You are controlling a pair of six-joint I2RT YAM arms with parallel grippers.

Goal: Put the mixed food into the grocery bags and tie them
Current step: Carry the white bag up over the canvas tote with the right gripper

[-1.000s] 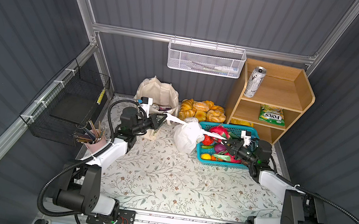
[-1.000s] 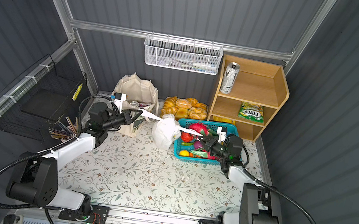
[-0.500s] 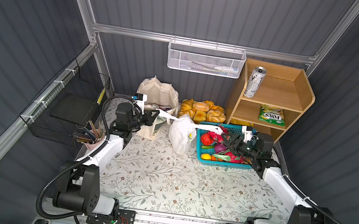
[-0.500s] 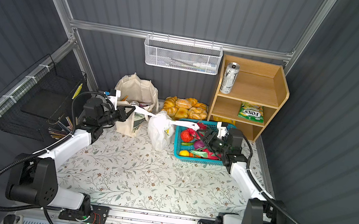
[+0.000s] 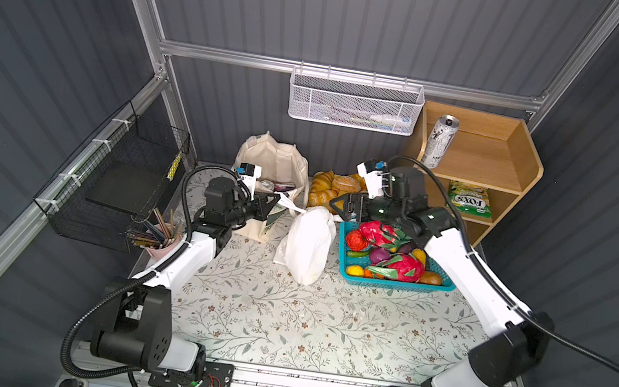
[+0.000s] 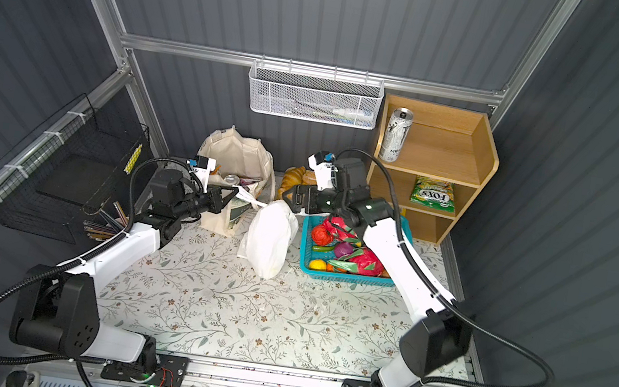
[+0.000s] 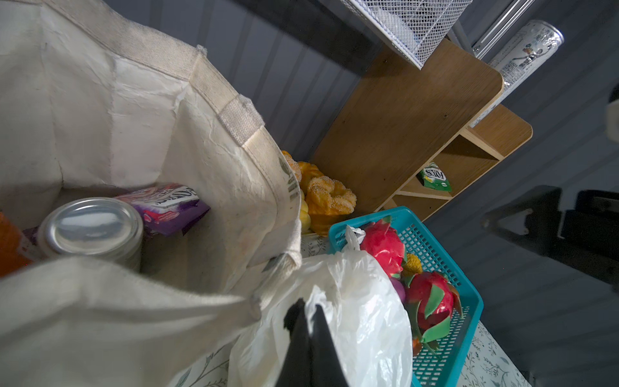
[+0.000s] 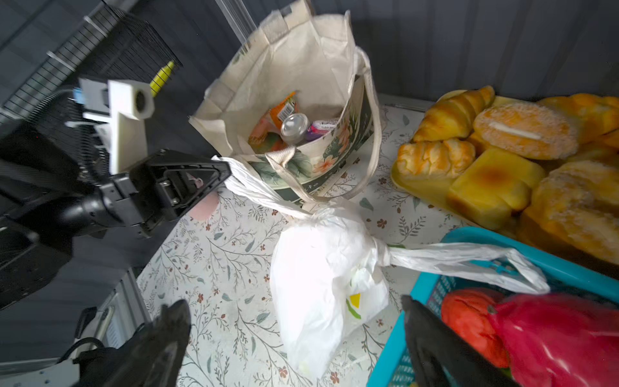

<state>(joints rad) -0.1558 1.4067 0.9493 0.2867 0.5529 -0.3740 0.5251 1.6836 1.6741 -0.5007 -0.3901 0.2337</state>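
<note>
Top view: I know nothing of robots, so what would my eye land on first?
The white plastic bag, knotted on top, sits in the middle, one handle pinched in the left gripper. Right of it is a teal basket of bright fruit, with the open right gripper near its back corner. Behind stands a cream tote with a can inside.

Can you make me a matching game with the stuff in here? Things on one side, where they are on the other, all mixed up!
Things:
1 green FOX'S packet
2 dragon fruit
3 purple pouch
4 croissant

Places:
A in the canvas tote
B on the yellow tray
C on the wooden shelf
D in the teal basket

Pairs: 1-C, 2-D, 3-A, 4-B
</note>
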